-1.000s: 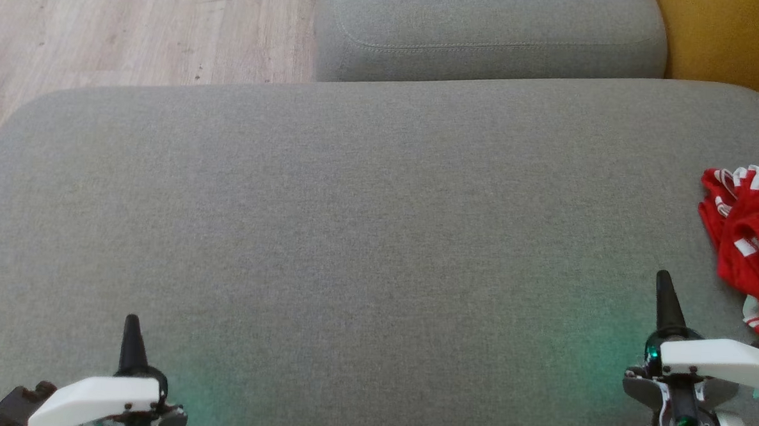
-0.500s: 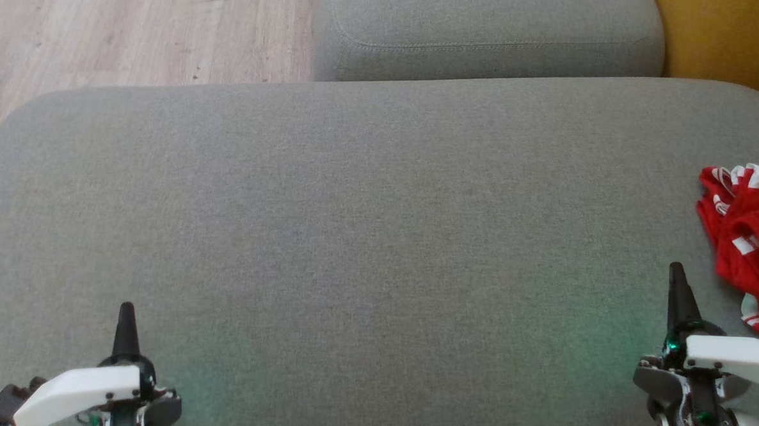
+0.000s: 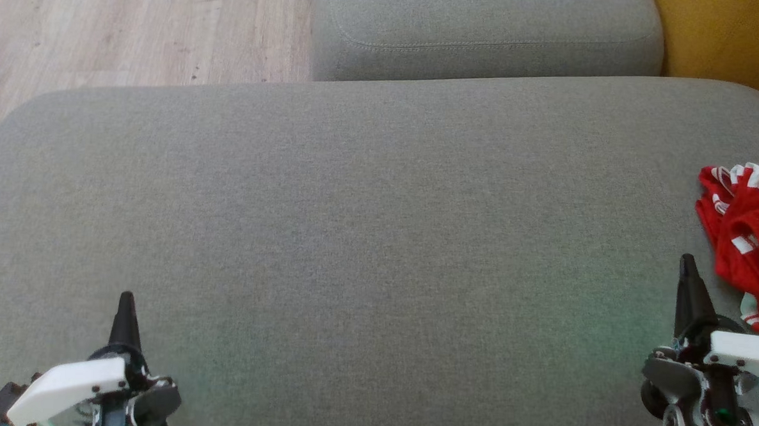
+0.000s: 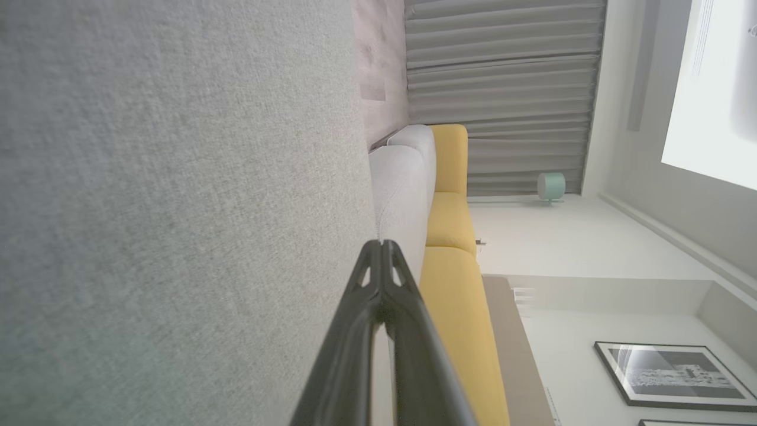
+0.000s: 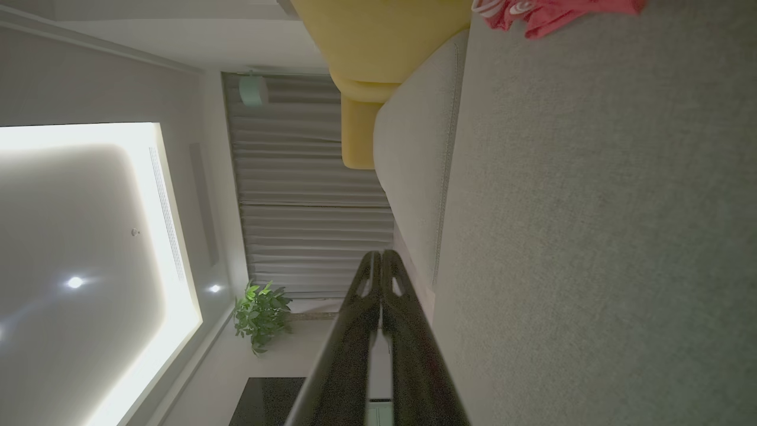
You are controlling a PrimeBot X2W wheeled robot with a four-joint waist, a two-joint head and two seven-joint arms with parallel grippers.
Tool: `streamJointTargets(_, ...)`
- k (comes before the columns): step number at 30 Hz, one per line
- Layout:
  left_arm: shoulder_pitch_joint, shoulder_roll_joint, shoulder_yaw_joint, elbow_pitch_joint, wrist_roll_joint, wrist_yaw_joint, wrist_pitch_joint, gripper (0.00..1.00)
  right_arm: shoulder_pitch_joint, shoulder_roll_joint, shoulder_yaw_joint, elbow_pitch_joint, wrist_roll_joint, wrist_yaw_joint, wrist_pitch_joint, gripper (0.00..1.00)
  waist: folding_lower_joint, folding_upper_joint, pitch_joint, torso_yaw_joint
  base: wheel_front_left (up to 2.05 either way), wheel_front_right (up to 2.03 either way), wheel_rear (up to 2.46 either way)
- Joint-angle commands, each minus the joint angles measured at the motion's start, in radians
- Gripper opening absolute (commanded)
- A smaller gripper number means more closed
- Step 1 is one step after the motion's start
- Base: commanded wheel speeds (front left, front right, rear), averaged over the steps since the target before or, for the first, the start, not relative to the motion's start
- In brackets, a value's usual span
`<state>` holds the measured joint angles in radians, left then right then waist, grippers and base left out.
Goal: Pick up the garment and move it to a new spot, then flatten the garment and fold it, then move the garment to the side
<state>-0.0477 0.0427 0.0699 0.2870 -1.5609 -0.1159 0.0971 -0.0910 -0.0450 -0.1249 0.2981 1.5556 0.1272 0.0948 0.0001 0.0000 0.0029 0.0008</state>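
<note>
Two grippers sit above the grey sofa seat, each with its dark fingers pressed together to the tips and nothing held between them. The left gripper is at the seat's near left, well apart from the garment. That red-and-white garment lies crumpled at the seat's right edge, just beside the right gripper and slightly ahead of it.
</note>
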Motion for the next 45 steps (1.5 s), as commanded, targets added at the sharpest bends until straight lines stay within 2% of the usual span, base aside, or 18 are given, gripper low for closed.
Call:
streamJointTargets(1, -0.058, 0.007, 0.041, -0.037, -0.022, -0.012, 0.009, 0.0, -0.018, -0.005, 0.015, -0.046, 0.026, 0.003, 0.012, 0.0, -0.0001, 0.0, 0.0, 0.0, 0.0, 0.0, 0.0)
streamJointTargets(4, -0.06, 0.008, 0.044, -0.041, -0.048, -0.015, 0.016, 0.0, -0.017, -0.005, 0.011, -0.053, 0.053, 0.003, 0.018, 0.0, -0.0001, 0.0, 0.0, -0.001, 0.0, 0.0, 0.0)
streamJointTargets(45, -0.06, 0.008, 0.044, -0.042, -0.048, -0.015, 0.016, 0.0, -0.017, -0.005, 0.011, -0.053, 0.053, 0.003, 0.018, 0.0, -0.0001, 0.0, 0.0, -0.001, 0.0, 0.0, 0.0)
